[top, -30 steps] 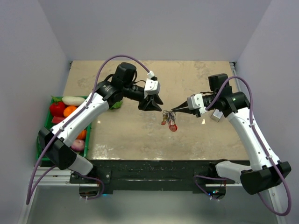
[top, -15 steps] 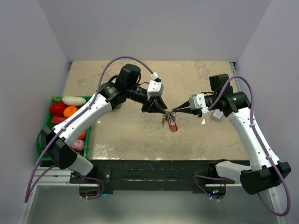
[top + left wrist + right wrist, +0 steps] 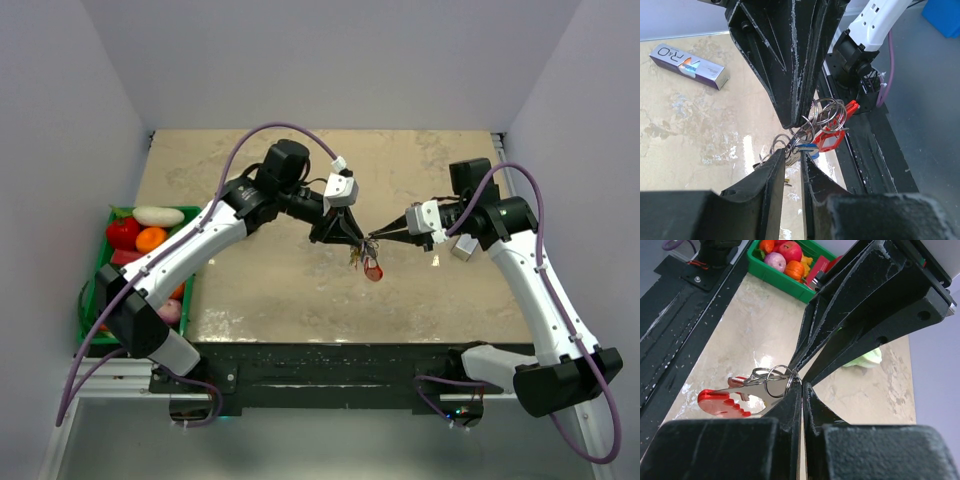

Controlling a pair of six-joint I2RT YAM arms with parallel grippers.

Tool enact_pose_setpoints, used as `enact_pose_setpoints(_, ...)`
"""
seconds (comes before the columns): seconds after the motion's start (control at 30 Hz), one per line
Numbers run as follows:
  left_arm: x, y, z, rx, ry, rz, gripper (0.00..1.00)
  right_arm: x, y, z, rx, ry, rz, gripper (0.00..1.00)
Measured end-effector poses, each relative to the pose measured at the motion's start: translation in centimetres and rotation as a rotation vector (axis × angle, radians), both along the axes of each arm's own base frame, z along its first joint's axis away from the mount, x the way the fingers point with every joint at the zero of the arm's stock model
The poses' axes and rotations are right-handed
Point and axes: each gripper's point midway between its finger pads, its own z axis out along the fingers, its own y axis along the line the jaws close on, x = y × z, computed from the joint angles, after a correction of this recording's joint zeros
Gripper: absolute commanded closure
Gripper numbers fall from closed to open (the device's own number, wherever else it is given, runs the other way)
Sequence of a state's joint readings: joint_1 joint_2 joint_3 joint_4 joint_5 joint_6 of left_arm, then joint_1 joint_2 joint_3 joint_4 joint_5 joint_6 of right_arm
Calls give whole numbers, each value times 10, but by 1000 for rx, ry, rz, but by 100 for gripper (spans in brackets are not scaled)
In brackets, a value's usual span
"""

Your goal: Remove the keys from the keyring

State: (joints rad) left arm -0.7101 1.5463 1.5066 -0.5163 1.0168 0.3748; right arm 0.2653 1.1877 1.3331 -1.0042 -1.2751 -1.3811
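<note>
right pincer [image 3: 801,382] clamped on keyring [image 3: 775,382]; only left wrist shows blue-tagged keys [image 3: 807,149] at left pincer [image 3: 794,165], grip unclear.

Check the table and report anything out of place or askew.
One thing: a pale green leafy vegetable lies loose on the table, outside the green crate that holds the other produce. The keys hang above the table; nothing looks dropped.
</note>
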Motion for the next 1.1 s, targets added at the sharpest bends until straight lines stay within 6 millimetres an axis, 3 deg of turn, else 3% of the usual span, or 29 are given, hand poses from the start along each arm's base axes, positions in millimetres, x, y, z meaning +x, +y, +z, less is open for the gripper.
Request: enact_pose_setpoints(1.1,1,-4,1,-3,45,14,70,-4,-2,-2,1,-6,-5,100)
